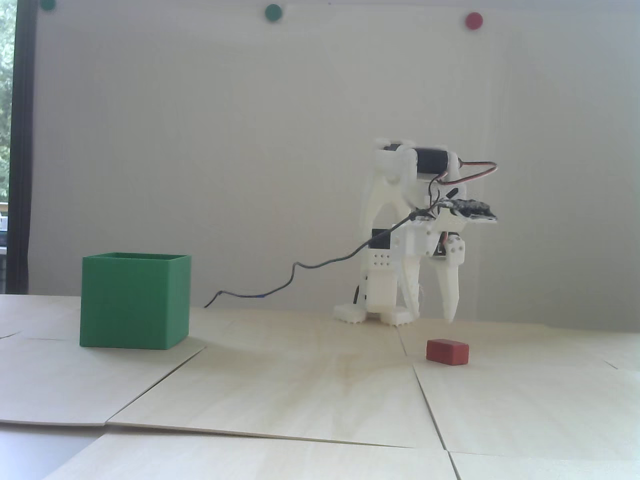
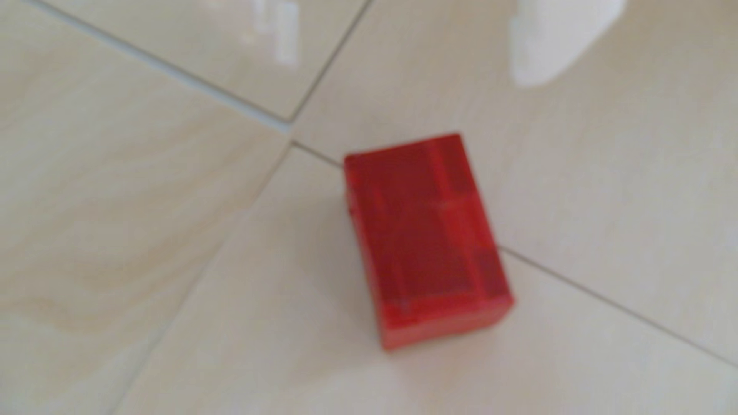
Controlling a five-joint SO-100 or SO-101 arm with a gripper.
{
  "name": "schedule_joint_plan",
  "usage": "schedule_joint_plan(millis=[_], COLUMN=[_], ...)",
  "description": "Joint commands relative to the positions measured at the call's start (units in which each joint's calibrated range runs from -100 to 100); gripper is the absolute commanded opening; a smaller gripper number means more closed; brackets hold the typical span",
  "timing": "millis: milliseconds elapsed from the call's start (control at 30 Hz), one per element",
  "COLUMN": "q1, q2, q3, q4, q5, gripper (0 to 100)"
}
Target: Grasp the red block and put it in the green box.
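The red block (image 1: 447,351) lies flat on the light wooden table, right of centre in the fixed view. It fills the middle of the wrist view (image 2: 427,239), blurred. My white gripper (image 1: 434,315) points down, open and empty, its tips just above and behind the block. In the wrist view the gripper (image 2: 415,44) shows as two blurred white fingertips (image 2: 551,48) at the top edge, spread apart, with the block below them. The green box (image 1: 135,300) stands open-topped at the left of the table, far from the block.
The table is made of wooden panels with seams (image 1: 430,400). A dark cable (image 1: 300,265) hangs from the arm to the table behind. The arm's white base (image 1: 372,312) stands behind the block. A white wall is at the back.
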Motion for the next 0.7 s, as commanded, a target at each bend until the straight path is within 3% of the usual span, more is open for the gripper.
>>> schedule_joint_plan(millis=[0,667], q1=[1.34,1.50], q2=[-0.47,6.95], q3=[-7.72,-14.55], q4=[0.00,0.68], q5=[0.18,1.53], gripper=[19,19])
